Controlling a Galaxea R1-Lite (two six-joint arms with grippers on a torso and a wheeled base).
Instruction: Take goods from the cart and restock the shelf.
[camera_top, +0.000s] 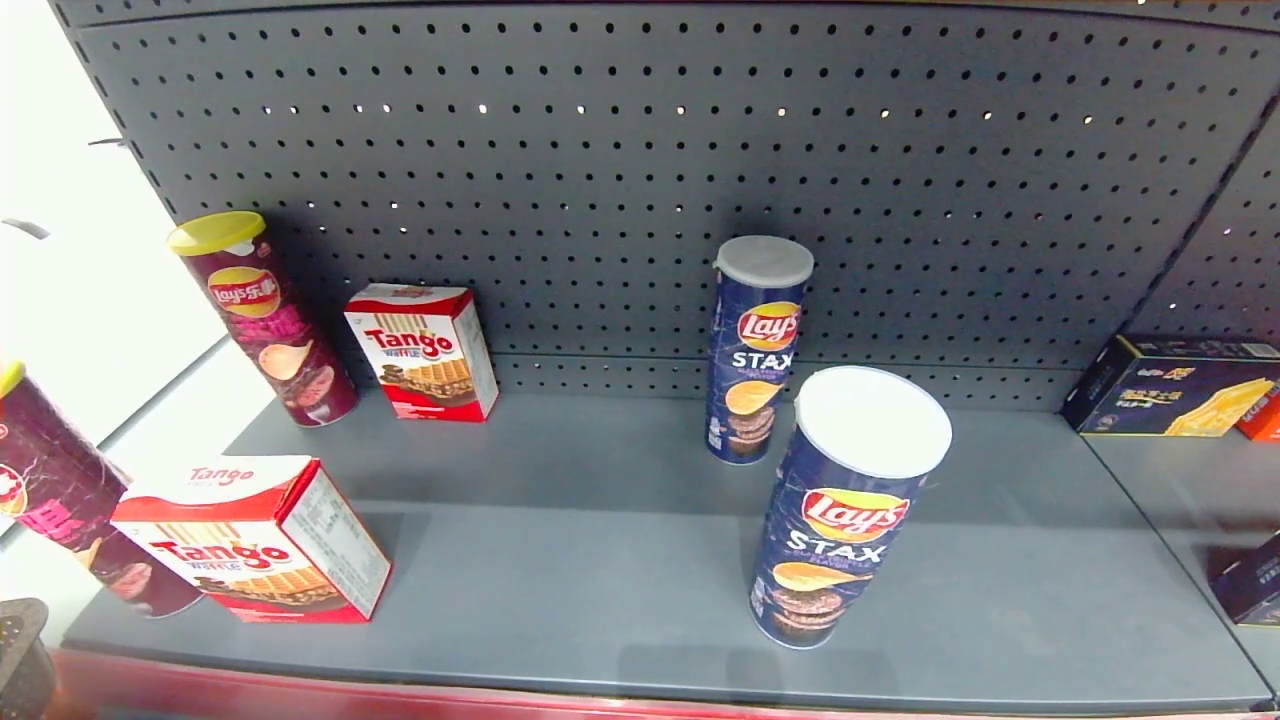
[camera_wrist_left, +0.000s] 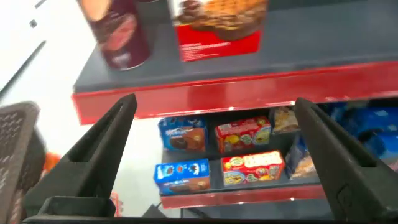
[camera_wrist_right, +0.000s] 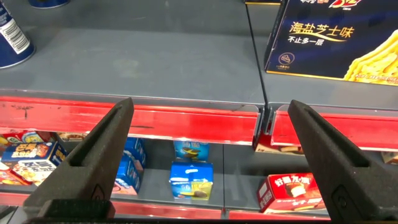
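Head view looks down on the grey shelf (camera_top: 600, 560). There are two wafer boxes (camera_top: 260, 540) on the left side and a dark box (camera_top: 1170, 390) in the next bay to the right. Two blue cans (camera_top: 845, 510) stand mid-shelf, one behind the other, and two maroon cans (camera_top: 262, 320) are over by the wafers.

The wrist views sit lower, so they add the red lip (camera_wrist_right: 186, 115) and a lower shelf with cookie packs (camera_wrist_right: 191, 180).

Left end effector (camera_wrist_left: 214, 102) is spread wide with nothing in it. One of the wafer boxes and one of the maroon cans sit just past the lip, beyond its fingertips. Right end effector (camera_wrist_right: 211, 104) is the same deal, wide open and empty, with one of the blue cans and the dark box beyond it.
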